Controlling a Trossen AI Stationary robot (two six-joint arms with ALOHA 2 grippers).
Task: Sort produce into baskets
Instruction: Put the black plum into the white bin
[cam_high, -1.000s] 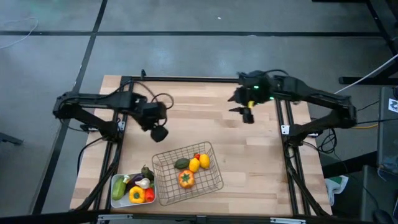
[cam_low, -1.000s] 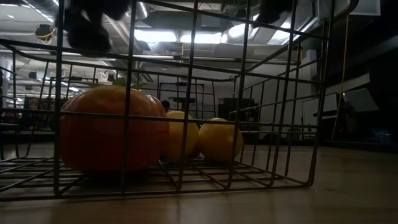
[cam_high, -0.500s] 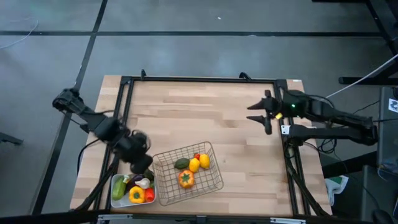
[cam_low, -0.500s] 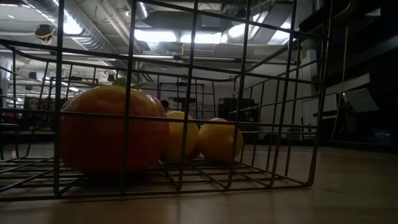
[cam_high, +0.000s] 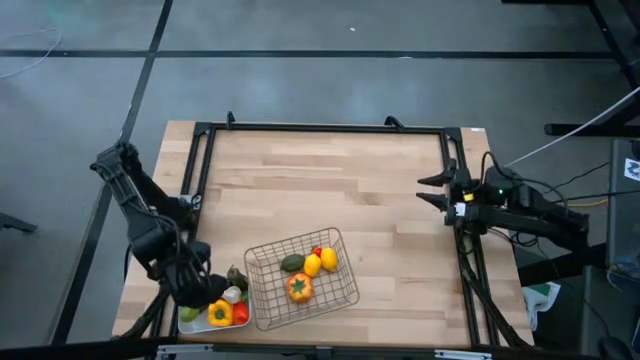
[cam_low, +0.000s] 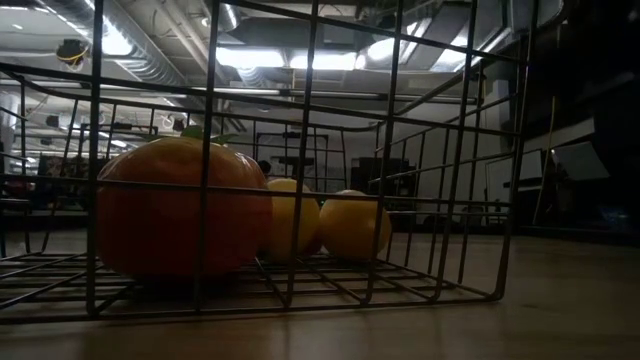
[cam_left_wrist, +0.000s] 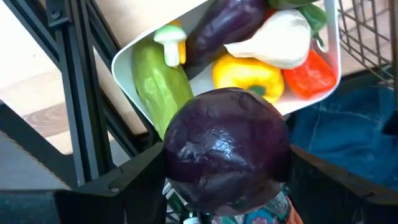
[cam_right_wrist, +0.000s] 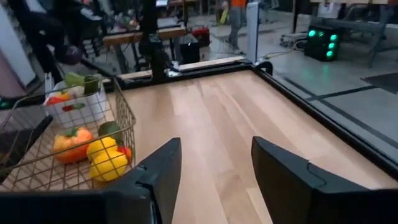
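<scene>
My left gripper (cam_high: 190, 291): I hold it over the table's near left corner, above the left end of the white tray (cam_high: 186, 322). My fingers are clamped on a purple onion (cam_left_wrist: 226, 149), which fills the middle of my left wrist view.
My right gripper (cam_high: 432, 191): parked at the right edge of the table (cam_high: 380, 230), well apart from both containers. My two fingers (cam_right_wrist: 158, 167) stand wide apart with bare wood between them.
White tray: it sits at the near left corner, just beside the wire basket (cam_high: 300, 277). The wrist view shows its rim (cam_left_wrist: 124, 73) directly below my onion.
In the tray: a green cucumber (cam_left_wrist: 159, 87) along one side, a dark purple eggplant (cam_left_wrist: 224, 28), a white garlic bulb (cam_left_wrist: 280, 40), a yellow pepper (cam_left_wrist: 249, 73) and a red piece (cam_left_wrist: 308, 73) packed close together.
Wire basket: it stands on the near middle of the table, turned slightly askew.
In the basket: an orange pepper (cam_high: 299, 288), two lemons (cam_high: 320, 262) touching each other, a green piece (cam_high: 291, 263) and a small red piece (cam_high: 317, 250) at the back.
Level view: the orange pepper (cam_low: 182, 210) bulks behind the mesh, with the lemons (cam_low: 352, 226) just beyond it.
</scene>
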